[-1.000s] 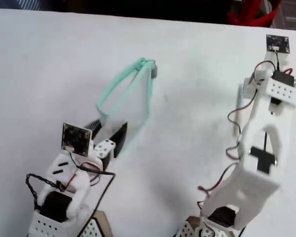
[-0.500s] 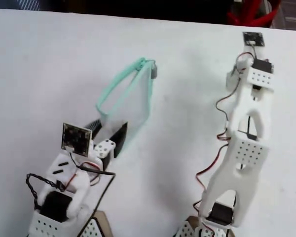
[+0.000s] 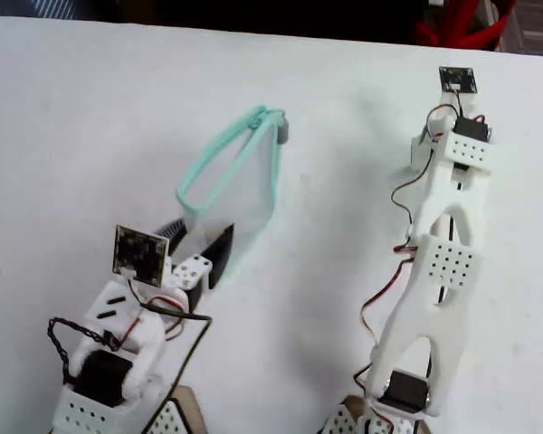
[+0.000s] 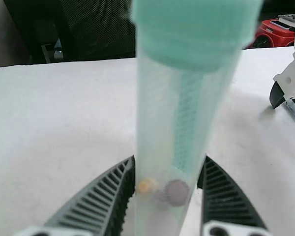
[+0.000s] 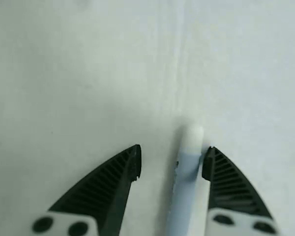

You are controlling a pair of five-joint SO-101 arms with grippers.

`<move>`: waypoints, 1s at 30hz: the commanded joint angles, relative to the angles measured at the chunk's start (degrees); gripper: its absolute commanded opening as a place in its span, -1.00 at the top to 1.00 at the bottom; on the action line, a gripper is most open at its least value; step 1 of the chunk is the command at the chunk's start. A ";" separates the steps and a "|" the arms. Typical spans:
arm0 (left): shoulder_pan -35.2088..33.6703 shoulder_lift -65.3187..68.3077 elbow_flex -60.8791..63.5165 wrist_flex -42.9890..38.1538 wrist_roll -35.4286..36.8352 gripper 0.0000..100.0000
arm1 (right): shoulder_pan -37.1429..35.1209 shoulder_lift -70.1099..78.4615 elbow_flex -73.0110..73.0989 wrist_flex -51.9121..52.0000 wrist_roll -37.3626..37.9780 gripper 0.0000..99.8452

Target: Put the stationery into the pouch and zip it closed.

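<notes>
We log pouch (image 3: 235, 181): soft translucent sleeve, teal woven zip rim, pinched in left gripper (image 4: 168, 164). Well apart from pouch, right gripper (image 5: 173, 149) spread wide astride smooth pale-blue cylindrical pen (image 5: 187, 167).

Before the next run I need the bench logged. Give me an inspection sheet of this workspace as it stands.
Surface: white table, no stains seen.
Job's things: translucent pouch with teal zip, mouth gaping open, gripped at its near end; pale pen lying on the table, outside the pouch.
Clutter: nothing seen.
Grippers: left claw shut on the pouch; right claw open, astride the pen, which lies close beside one finger.
Cables: loose wires hang along the right arm; black cable loops beside the left arm.
Surroundings: red object beyond the table's far edge, dark behind.
</notes>
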 commanded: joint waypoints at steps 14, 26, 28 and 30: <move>-0.04 -0.48 -0.44 -1.76 -0.62 0.58 | 2.24 -0.57 -9.23 8.31 0.53 0.96; -0.04 -0.48 -0.44 -1.49 -0.62 0.58 | 4.09 -15.34 -23.12 27.47 0.26 0.97; -0.04 -0.48 -0.44 -1.49 -0.62 0.58 | 4.26 -20.09 -18.64 27.47 0.26 0.97; -0.04 -0.48 -0.44 -1.49 -0.62 0.58 | 4.00 -25.71 -11.52 27.47 0.26 0.97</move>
